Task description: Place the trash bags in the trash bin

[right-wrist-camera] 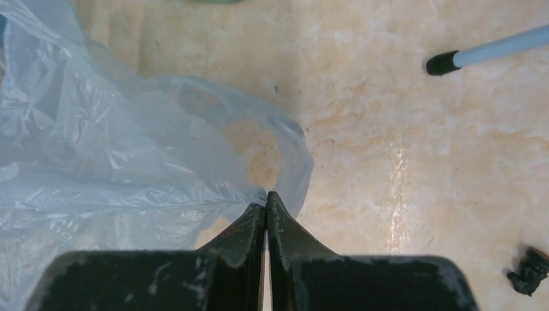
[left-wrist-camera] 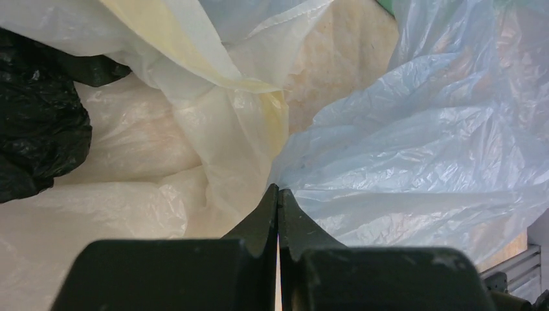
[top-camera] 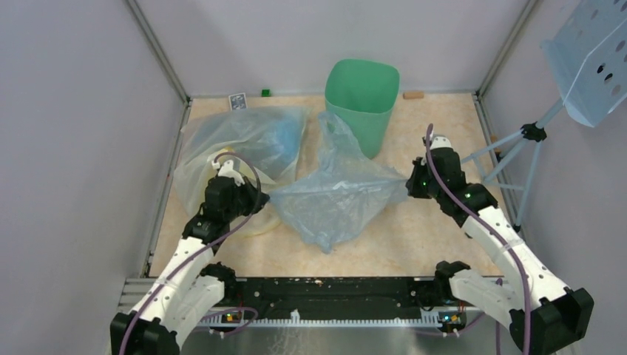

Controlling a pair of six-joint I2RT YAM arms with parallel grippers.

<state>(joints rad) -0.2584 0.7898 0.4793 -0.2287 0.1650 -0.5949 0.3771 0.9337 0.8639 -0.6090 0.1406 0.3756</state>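
Note:
A thin light-blue trash bag [top-camera: 336,194] hangs stretched between my two grippers above the table's middle, its top corner near the bin. My left gripper [top-camera: 262,198] is shut on the bag's left edge; in the left wrist view the gripper [left-wrist-camera: 278,189] pinches the blue film [left-wrist-camera: 421,162]. My right gripper [top-camera: 411,182] is shut on the bag's right edge; in the right wrist view the gripper [right-wrist-camera: 266,194] pinches the bag [right-wrist-camera: 97,162] at a loop. The mint-green trash bin [top-camera: 361,100] stands upright at the back, just behind the bag.
A bigger clear, yellow-tinted bag [top-camera: 236,144] lies at the back left, close by my left gripper, also in the left wrist view [left-wrist-camera: 213,123], next to black plastic [left-wrist-camera: 35,136]. A pale blue perforated music stand on a tripod [top-camera: 591,59] stands at the right. Small items sit along the back wall.

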